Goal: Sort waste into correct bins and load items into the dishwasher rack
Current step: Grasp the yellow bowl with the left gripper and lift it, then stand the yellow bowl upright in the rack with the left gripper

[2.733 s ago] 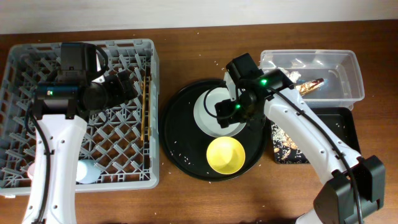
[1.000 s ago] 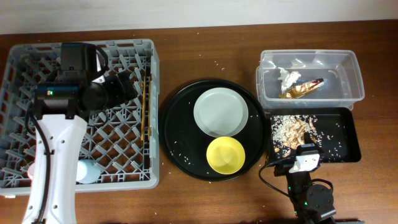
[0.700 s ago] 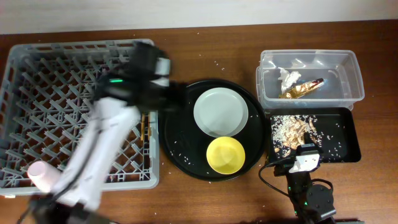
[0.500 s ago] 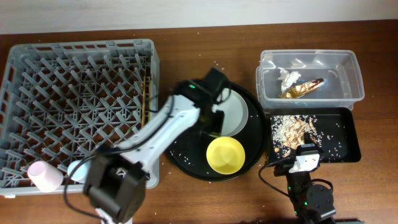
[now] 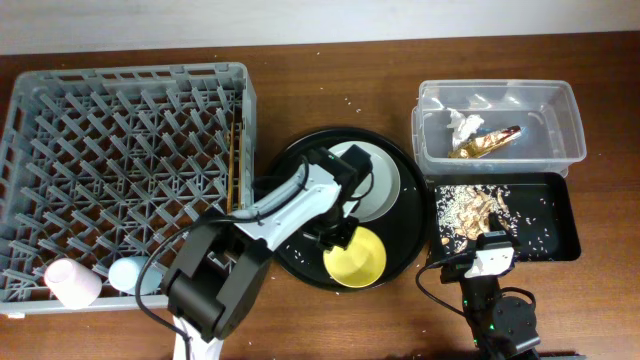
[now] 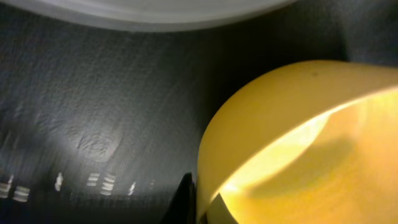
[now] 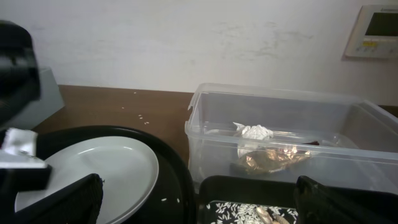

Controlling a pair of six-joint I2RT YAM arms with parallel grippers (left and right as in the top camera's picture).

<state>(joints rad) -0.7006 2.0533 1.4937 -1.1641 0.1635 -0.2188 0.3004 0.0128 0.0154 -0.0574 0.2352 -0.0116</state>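
Yellow plastic fills the lower right of the left wrist view: the bowl [image 5: 358, 258] sits at the near edge of the round tray [image 5: 405, 225], and the left gripper [image 5: 335, 233] is at its upper-left rim. Half a second ago that gripper was farther back on the round tray, over the left edge of the plate [image 5: 380, 180]; it has since come down toward the bowl, which has slid slightly to the near left. One dark finger [image 6: 183, 199] shows just outside the bowl's rim, and the rim is pinched. The plate lies in the far half of the round tray, where it was before. Left of the round tray stands the rack [image 5: 120, 150], and farthest left in it are the pink cup [image 5: 70, 283] and the blue cup [image 5: 127, 272], the blue one now uncovered by the arm. Right of the round tray and toward the back, the tub [image 5: 570, 110] holds the tissue [image 5: 465, 123] and the wrapper [image 5: 488, 140]. Right of the round tray and nearer, the flat tray [image 5: 560, 215] holds the rice [image 5: 470, 210]. None of these has moved. The right gripper [image 7: 198, 183] stays parked near-right of the round tray with its fingers spread wide. A wall panel [image 7: 378, 30] has a dark display, its markings too small to read.
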